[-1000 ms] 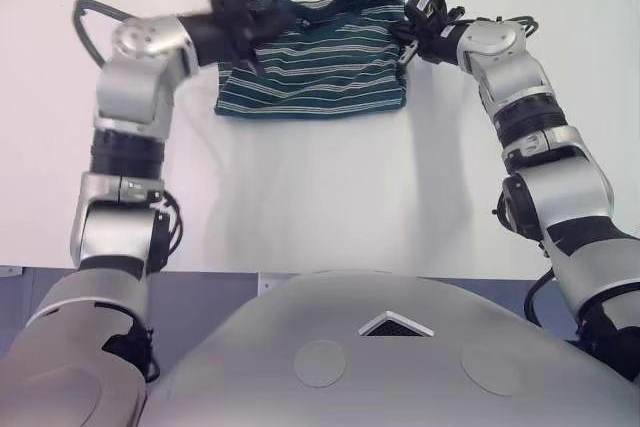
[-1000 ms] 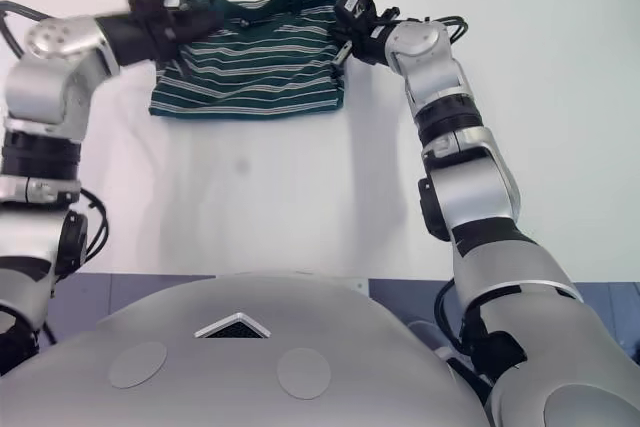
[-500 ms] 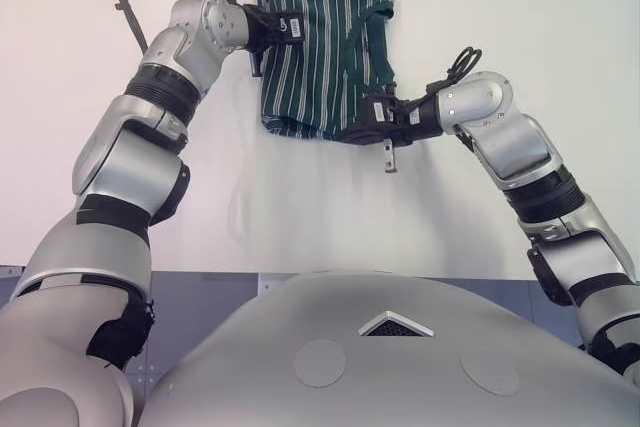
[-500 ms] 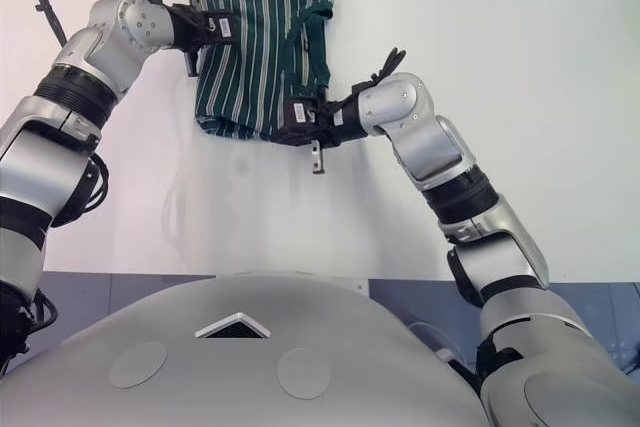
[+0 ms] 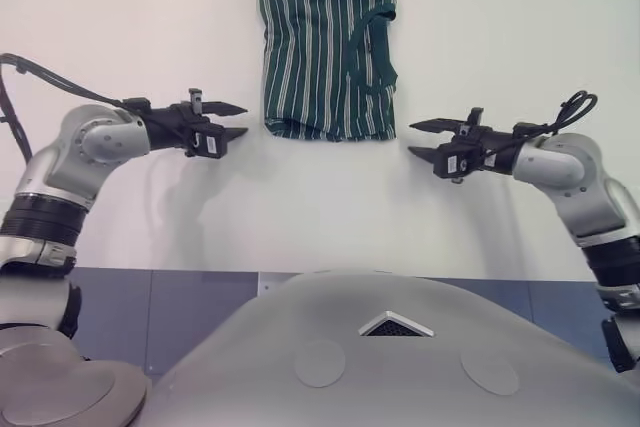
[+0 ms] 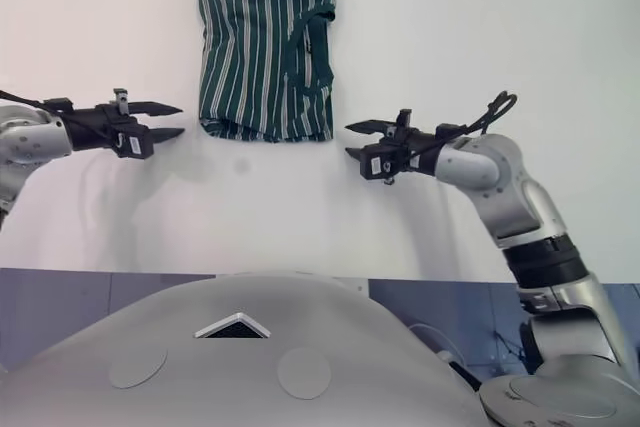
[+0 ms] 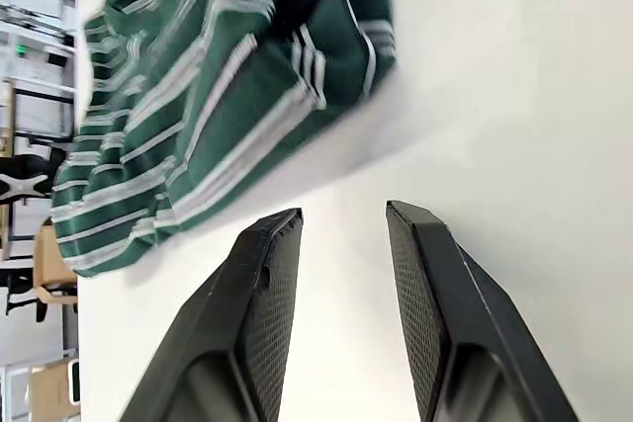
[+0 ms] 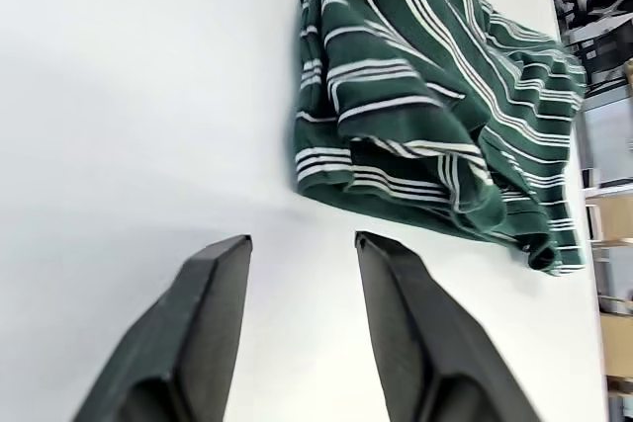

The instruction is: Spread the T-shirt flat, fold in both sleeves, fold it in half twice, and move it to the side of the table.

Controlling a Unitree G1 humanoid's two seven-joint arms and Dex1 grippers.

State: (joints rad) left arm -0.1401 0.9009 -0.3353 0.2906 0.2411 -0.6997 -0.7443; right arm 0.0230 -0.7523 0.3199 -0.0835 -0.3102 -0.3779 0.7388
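Our left gripper and right gripper hang open and empty near the folded T-shirt, so we judge one more fold in half and moving it aside remain

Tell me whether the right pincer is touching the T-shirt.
Apart. The left eye view shows bare table between the open right pincer and the T-shirt.

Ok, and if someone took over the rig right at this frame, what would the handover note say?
Left gripper: open, empty, just off the near left corner of the T-shirt, not touching it.
Right gripper: open, empty, just off the near right corner, also apart from it.
T-shirt: a compact folded rectangle at the far middle of the table.
Done: the folding looks finished but for one more fold in half.
Left: grasp the shirt, fold it in half again and move it to the side of the table.
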